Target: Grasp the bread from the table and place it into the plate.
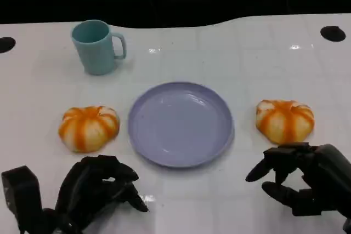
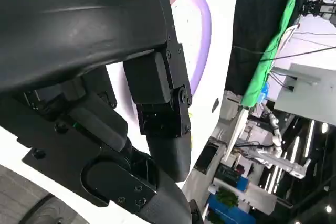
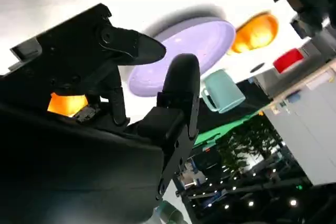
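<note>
Two orange-and-white striped bread rolls lie on the white table on either side of a lilac plate (image 1: 181, 123). The left bread (image 1: 89, 127) sits just beyond my left hand (image 1: 96, 187), which holds nothing, its fingers loosely bent. The right bread (image 1: 284, 120) lies right in front of my right hand (image 1: 301, 176), whose fingers are spread and do not touch it. In the right wrist view my right hand (image 3: 131, 103) is above the right bread (image 3: 65, 103), with the plate (image 3: 184, 51) and the other bread (image 3: 256, 31) beyond. The left wrist view shows my left hand (image 2: 131, 103) and the plate's rim (image 2: 198, 35).
A teal mug (image 1: 97, 46) stands at the back left, its handle toward the plate; it also appears in the right wrist view (image 3: 223, 90). Two dark round holes (image 1: 333, 33) mark the table's far corners. The table's far edge meets a black backdrop.
</note>
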Motion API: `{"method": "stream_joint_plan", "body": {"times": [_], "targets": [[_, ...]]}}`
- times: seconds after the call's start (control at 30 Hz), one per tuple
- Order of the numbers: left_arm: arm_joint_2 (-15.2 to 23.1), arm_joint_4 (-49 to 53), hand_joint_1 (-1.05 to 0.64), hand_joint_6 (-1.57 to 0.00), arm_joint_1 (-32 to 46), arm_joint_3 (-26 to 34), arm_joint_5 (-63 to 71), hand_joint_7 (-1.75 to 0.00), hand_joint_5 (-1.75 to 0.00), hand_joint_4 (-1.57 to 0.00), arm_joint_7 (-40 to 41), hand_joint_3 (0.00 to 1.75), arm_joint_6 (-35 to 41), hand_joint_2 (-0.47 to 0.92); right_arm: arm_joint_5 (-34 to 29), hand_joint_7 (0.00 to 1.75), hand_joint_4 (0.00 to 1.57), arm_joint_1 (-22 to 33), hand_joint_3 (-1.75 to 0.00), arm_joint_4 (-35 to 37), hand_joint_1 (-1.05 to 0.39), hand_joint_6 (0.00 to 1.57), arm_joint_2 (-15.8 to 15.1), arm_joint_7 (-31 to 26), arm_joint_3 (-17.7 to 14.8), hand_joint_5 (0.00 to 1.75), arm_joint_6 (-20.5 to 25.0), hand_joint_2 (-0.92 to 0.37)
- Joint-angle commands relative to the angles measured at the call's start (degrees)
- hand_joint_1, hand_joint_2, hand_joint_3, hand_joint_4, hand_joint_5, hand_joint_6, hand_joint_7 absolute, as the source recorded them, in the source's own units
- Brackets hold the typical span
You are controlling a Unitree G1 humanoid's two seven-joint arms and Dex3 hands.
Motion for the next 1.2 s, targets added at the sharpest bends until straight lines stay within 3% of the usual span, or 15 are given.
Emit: {"method": "stream_joint_plan", "body": {"times": [0.03,0.07,0.1,0.17,0.4,0.7,0.83,1.03,1.2], "targets": [[1.0,0.6,-1.05,-1.57,-0.9,0.4,-0.2,-0.22,-0.59,-1.57,-0.4,0.0,-0.2,0.69,-0.8,0.44,0.55,-0.8,-0.36,-2.4,-0.3,0.71,-2.4,0.0,-1.7,1.17,1.7,-0.81],[0.9,0.6,-1.05,-1.57,-0.9,0.4,-0.2,-0.21,-0.59,-1.57,-0.3,0.0,-0.2,0.69,-1.6,0.42,0.54,-0.7,-0.33,-3.5,-0.3,0.71,-3.0,0.2,-2.1,1.15,2.7,-0.83],[0.9,0.6,-1.05,-1.57,-0.9,0.4,-0.1,-0.21,-0.59,-1.57,-0.2,0.0,-0.3,0.69,-2.2,0.31,0.45,-0.7,-0.21,-4.3,-0.36,0.64,-3.5,0.1,-2.6,0.91,3.2,-0.88],[0.8,0.7,-1.05,-1.57,-0.9,0.4,-0.1,-0.21,-0.59,-1.57,-0.2,0.0,-0.3,0.69,-2.7,0.21,0.4,-0.6,-0.11,-5.5,-0.41,0.58,-4.2,-0.1,-3.3,0.73,4.0,-0.91],[0.8,0.4,-1.05,-1.57,-0.8,0.3,-0.1,-0.21,-0.59,-1.57,0.0,0.0,-0.1,0.69,-4.4,0.04,0.22,0.2,-0.05,-11.4,-0.5,0.47,-6.7,1.6,-4.9,0.44,8.9,-0.91],[0.9,0.9,-1.05,-1.57,-1.2,0.3,0.0,-0.22,-0.6,-1.57,-0.1,0.0,-0.1,0.69,-8.4,0.0,0.03,1.0,0.0,-19.9,-0.56,0.26,-8.7,6.3,-5.1,0.3,20.3,-0.87],[1.0,1.4,-1.05,-1.57,-1.4,0.4,-0.1,-0.22,-0.59,-1.57,-0.2,0.0,0.0,0.69,-10.9,0.0,0.0,0.5,0.0,-20.8,-0.59,0.24,-8.7,6.2,-4.3,0.28,23.2,-0.85],[0.8,1.7,-1.05,-1.57,-1.5,0.5,0.1,-0.22,-0.59,-1.57,0.0,0.0,-0.5,0.69,-16.7,0.0,0.01,-3.1,0.0,-17.0,-0.57,0.23,-7.6,3.8,-1.4,0.3,27.4,-0.82],[0.8,1.5,-1.05,-1.57,-1.3,0.5,0.1,-0.22,-0.6,-1.57,0.2,0.0,-0.4,0.69,-19.4,0.01,0.02,-7.4,0.0,-11.2,-0.48,0.25,-7.0,2.1,2.0,0.32,29.8,-0.8]]}}
